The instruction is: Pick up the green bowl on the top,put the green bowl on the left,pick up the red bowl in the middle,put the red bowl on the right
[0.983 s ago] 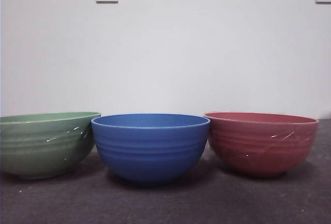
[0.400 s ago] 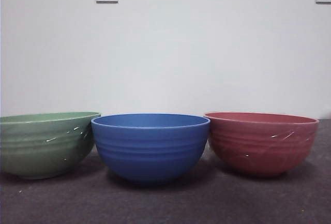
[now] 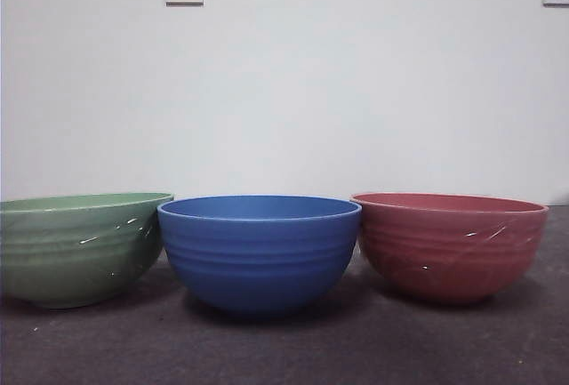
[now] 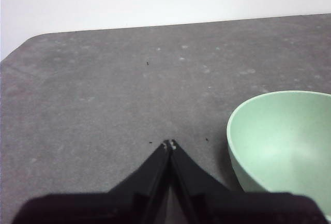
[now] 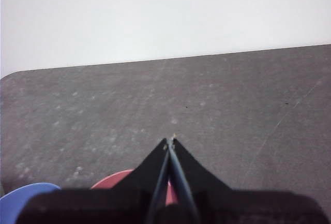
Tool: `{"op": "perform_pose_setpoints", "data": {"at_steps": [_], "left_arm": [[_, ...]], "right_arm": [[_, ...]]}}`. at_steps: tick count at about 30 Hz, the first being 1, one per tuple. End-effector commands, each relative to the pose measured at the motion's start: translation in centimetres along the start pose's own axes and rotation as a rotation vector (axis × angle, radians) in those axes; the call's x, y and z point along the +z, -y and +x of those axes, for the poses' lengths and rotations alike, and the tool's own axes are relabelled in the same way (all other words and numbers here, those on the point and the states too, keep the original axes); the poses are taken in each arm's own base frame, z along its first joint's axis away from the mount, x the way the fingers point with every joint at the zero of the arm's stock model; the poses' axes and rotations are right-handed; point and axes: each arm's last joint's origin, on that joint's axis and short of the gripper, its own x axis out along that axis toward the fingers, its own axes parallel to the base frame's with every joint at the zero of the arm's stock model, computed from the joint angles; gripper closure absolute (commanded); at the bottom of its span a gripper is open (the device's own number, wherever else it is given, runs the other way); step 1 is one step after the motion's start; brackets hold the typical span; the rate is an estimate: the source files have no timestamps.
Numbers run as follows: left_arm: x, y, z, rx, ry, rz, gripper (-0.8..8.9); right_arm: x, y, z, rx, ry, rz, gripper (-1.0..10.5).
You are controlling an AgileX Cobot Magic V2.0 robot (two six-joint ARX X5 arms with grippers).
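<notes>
While both tools are closed | green bowl (image 3: pixel 76 247) left | red bowl (image 3: pixel 449 244) right

Not much robot to see here tbh; just the two wrist cams. The left gripper (image 4: pixel 169 143) is plain matte black; two wedge-shaped jaws tapering to thin points, with tiny pale specks right at the tips; below them a wide, flat black block fills the frame edge. The right gripper (image 5: pixel 170 140) looks the same; black tapered jaws, pale flecks at the tips, same blocky black base; no cables, screws or markings visible.
</notes>
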Motion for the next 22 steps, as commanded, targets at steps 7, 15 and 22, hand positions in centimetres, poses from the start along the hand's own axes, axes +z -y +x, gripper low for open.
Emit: {"op": "perform_pose_setpoints", "data": {"at_steps": [7, 15, 22], "left_arm": [[-0.52, -0.03, 0.17, 0.005, -0.012, -0.016, 8.17], [-0.52, -0.03, 0.17, 0.005, -0.012, -0.016, 8.17], [-0.52, -0.03, 0.17, 0.005, -0.012, -0.016, 8.17]], "right_arm": [[-0.24, 0.02, 0.11, -0.003, -0.006, 0.005, 9.5], [-0.25, 0.02, 0.11, -0.003, -0.007, 0.005, 9.5], [-0.25, 0.02, 0.11, -0.003, -0.008, 0.005, 9.5]]}}
